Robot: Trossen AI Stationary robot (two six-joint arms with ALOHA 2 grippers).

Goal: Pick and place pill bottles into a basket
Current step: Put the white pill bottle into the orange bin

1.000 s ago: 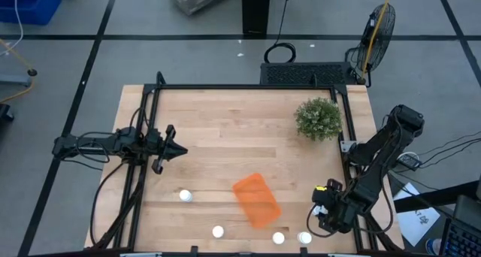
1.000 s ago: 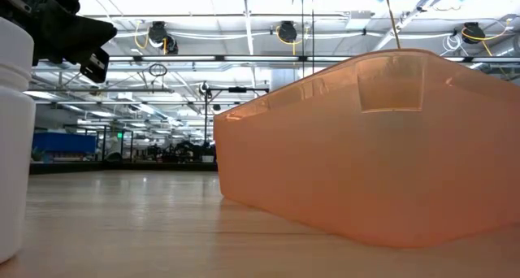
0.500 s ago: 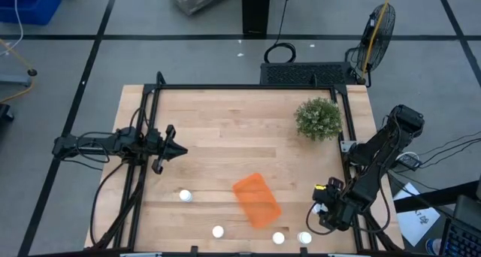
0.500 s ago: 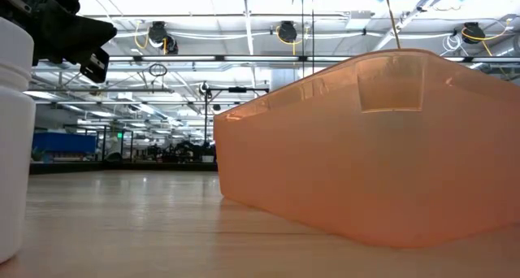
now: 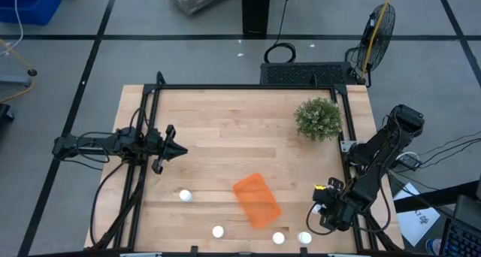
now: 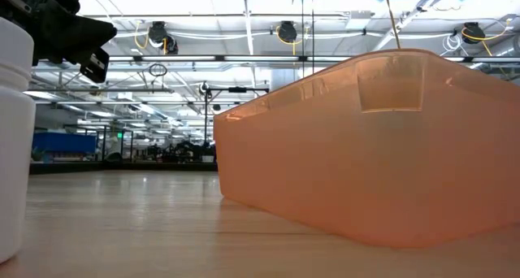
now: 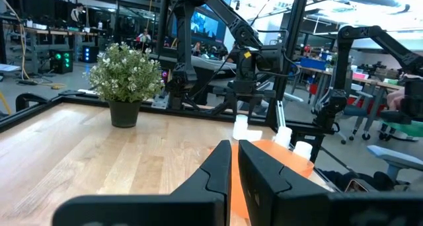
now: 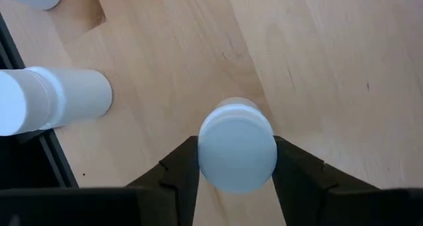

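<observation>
From above, the right tool hangs low at the counter's right front corner, pinching a bottle that its arm hides here. Beside it toward the front edge stand two bottles; the basket lies just to its left, tilted on the boards, and two more bottles stand left of the basket. A plant sits well behind the tool. The left tool waits at the left rail, pointing across the counter.

At counter height, the basket fills the right side, one bottle stands at the left edge, and a dark tool shows above it.

From the left wrist, the left tool has its fingers pressed nearly together; past them are the basket, three bottles and the plant.

From the right wrist, the right tool has its fingers clamped on either side of a bottle; another bottle stands just beside it.
</observation>
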